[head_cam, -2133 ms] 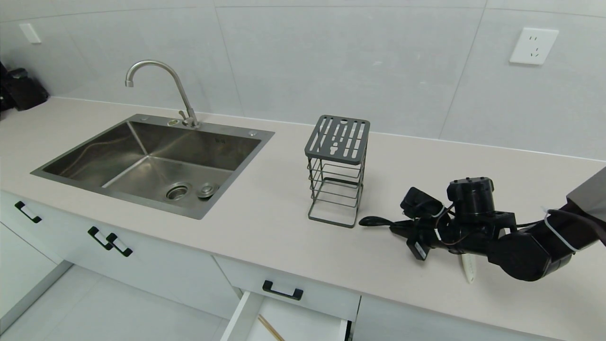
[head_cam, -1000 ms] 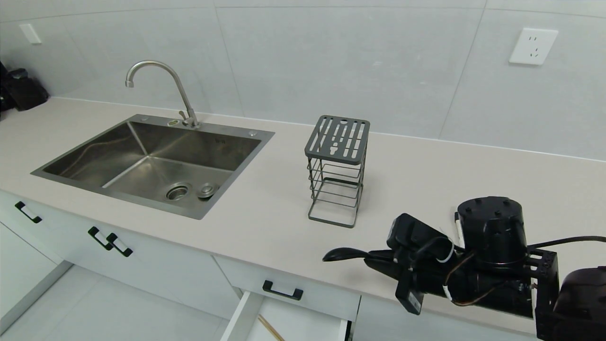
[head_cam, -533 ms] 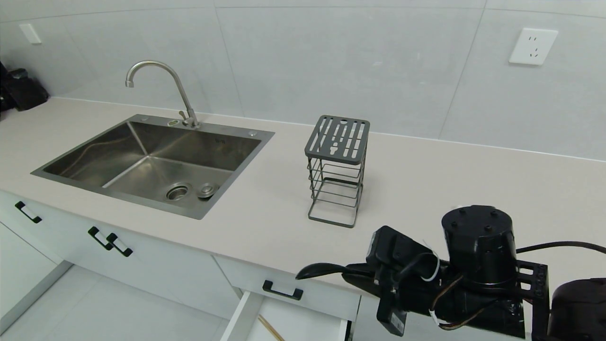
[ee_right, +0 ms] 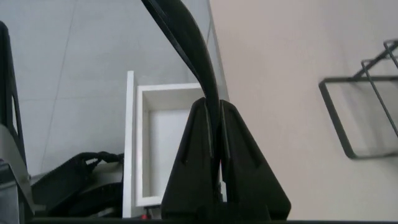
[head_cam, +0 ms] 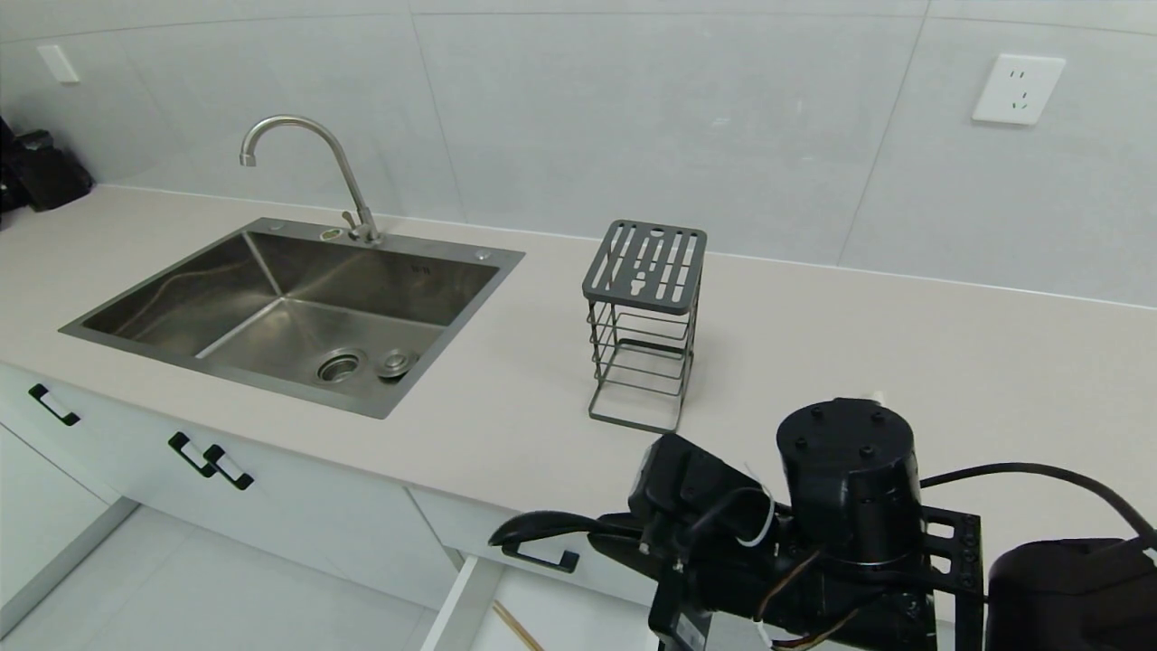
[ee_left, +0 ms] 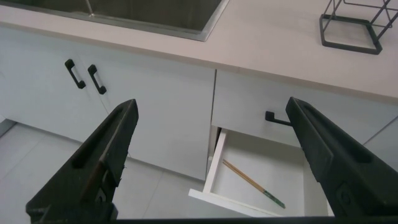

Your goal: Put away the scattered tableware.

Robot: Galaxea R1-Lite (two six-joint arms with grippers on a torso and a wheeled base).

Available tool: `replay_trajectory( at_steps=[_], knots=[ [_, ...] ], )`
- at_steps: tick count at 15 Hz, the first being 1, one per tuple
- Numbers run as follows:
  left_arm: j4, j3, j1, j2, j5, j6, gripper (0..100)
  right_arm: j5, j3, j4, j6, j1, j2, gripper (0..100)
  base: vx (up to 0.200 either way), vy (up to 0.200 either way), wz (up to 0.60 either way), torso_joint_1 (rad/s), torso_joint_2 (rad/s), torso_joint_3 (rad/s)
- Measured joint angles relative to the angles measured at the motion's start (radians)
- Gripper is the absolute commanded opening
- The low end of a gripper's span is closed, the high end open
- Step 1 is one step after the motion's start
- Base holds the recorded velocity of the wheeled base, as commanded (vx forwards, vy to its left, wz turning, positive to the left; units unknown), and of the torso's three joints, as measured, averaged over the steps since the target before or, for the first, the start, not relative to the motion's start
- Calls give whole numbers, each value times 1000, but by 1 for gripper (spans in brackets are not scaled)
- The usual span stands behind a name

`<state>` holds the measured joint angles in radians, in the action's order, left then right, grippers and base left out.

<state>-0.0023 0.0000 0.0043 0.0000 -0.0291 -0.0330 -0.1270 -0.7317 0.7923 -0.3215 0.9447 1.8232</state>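
My right gripper [head_cam: 630,535] is clamped on the handle of the black spoon [head_cam: 533,526]. The spoon sticks straight out ahead of the fingertips with its bowl farthest from the wrist. I grip it far back on the handle, I think, so that the bowl end can go down first without the fingers meeting anything. In the right wrist view the jaws pinch the thin handle from both sides, and the spoon [ee_right: 186,37] runs on past them over the open drawer [ee_right: 140,143]. That drawer lies below and just ahead of this hand, pulled out from under the counter [head_cam: 506,398], so I judge it to be where the spoon belongs.

The wire rack [head_cam: 644,325] stands on the counter beyond the hand and well apart from it. It is not in my path.

My left gripper [ee_left: 211,109] hangs with its fingers spread wide and nothing between them. The drawer [ee_left: 214,162] is beneath it, and a pair of chopsticks lies slantwise on the drawer floor. I read this arm as standing by, giving me a view down into the drawer.

Next I would lower the right hand until the spoon is inside the drawer walls, with its bowl clear of the front panel, and only then part the fingers. If I let go higher up, the spoon could clip the edge and fall to the floor.
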Motion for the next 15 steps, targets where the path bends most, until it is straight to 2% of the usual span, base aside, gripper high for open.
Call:
replay_trajectory(
  at_steps=[4,15],
  knots=[
    [0,0,0,0,0,0,100,47,-120,-1,59,32,51,0,0,0,0,0,0,0],
    [0,0,0,0,0,0,100,54,-211,-6,84,177,104,0,0,0,0,0,0,0]
  ],
)
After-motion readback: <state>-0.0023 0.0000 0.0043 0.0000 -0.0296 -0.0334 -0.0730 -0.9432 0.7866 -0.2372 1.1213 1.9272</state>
